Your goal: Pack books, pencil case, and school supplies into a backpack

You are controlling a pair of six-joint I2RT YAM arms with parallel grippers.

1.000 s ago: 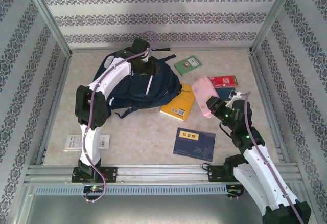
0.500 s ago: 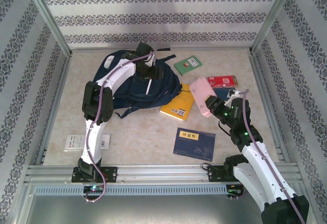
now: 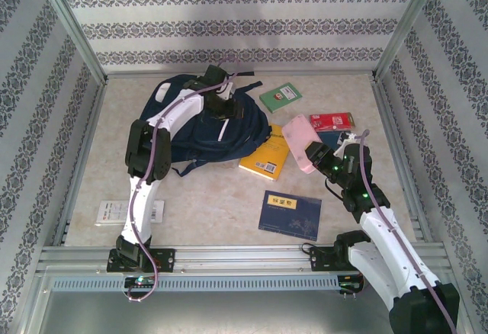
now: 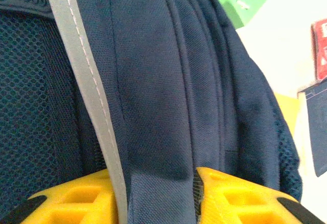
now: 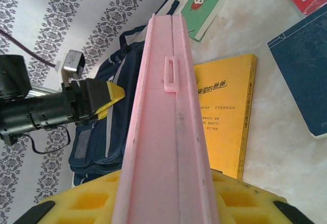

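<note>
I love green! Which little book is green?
The green booklet farthest back, right of the backpack; the others are yellow, red or navy.

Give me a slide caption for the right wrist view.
Right gripper grips a pink pencil case, yellow book and navy backpack beyond.

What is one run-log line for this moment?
left gripper: pinching backpack fabric | right gripper: holding pink pencil case | yellow book: on table, unpacked
</note>
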